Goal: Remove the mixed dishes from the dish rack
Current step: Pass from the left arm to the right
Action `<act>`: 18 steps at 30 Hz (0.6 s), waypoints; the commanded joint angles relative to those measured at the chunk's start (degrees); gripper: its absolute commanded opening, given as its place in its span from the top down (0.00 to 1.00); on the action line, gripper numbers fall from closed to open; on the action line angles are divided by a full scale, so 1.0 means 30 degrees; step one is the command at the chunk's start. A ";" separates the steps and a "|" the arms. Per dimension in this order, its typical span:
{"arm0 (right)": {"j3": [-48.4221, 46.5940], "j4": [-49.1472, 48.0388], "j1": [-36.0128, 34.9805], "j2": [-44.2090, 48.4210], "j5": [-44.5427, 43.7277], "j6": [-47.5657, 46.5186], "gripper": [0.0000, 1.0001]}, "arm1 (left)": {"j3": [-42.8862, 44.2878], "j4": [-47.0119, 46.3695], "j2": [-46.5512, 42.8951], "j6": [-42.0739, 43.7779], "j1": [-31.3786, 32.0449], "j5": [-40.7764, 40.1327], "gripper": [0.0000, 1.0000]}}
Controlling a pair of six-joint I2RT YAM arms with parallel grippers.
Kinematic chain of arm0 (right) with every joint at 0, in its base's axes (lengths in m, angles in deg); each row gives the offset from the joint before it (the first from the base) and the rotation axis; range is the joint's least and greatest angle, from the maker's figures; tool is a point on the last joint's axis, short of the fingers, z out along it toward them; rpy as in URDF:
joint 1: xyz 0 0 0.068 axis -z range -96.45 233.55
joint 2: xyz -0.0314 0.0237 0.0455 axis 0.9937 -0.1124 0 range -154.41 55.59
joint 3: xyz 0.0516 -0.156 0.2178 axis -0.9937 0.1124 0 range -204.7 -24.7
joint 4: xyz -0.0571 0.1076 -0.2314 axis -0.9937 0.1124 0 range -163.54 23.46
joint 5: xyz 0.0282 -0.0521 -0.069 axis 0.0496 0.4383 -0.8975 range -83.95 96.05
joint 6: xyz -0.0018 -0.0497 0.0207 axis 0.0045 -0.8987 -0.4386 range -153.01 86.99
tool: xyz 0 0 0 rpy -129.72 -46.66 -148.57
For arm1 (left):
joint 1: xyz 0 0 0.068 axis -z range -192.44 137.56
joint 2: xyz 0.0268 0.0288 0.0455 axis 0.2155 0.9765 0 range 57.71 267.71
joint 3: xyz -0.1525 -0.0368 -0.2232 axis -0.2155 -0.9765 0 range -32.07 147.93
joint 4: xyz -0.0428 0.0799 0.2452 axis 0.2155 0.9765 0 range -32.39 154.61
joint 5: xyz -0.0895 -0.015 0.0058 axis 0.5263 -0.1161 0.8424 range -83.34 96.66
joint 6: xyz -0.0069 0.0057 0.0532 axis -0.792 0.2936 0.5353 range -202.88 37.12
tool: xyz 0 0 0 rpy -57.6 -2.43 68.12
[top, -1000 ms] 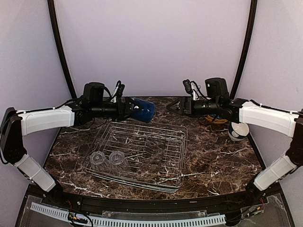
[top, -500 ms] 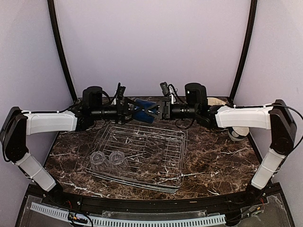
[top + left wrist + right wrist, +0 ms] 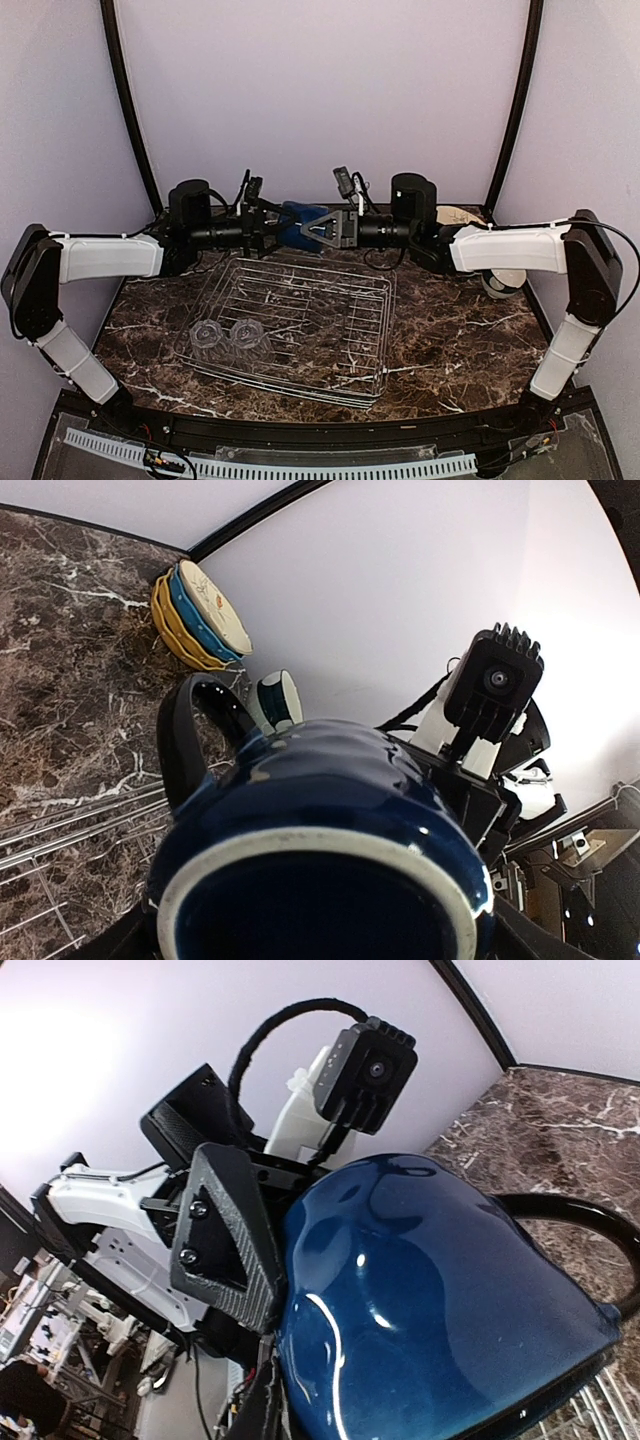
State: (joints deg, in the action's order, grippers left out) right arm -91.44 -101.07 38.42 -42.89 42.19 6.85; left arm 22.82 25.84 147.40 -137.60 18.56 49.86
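Moved: right tool (image 3: pixel 311 231) across onto glossy dark blue mug (image 3: pixel 330 780), clamping it | left tool (image 3: pixel 271 229) grips its cream-rimmed end

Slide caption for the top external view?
Left arm and right arm meet at dark blue mug; two clear glasses in dish rack.

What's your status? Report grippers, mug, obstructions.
Left gripper shut on dark blue mug, held over dish rack far edge. Right gripper at mug's other end, grip unclear. Two clear glasses in rack. Nothing in the way.
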 commanded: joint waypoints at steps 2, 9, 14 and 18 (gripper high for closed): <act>-0.0416 -0.1064 -0.0164 0.0051 0.0164 -0.0328 1.00 | 0.0174 -0.1294 -0.0068 0.0102 -0.0150 0.0483 0.44; 0.0002 0.0501 0.0016 0.1380 -0.1077 -0.1828 1.00 | 0.0480 0.0122 -0.0357 0.1278 -0.0273 0.0179 0.02; 0.0716 0.1658 0.0158 0.2599 -0.2317 -0.2652 1.00 | 0.0690 0.1275 -0.0758 0.2608 -0.0393 -0.0294 0.01; 0.1477 0.2515 0.0471 0.3558 -0.3137 -0.3013 1.00 | 0.0898 0.2123 -0.0972 0.3538 -0.0459 -0.0620 0.01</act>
State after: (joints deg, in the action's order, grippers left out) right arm -88.12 -93.29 38.95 -36.83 36.79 0.93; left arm 23.70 28.25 147.36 -132.09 17.58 49.64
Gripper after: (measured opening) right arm 0.069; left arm 0.989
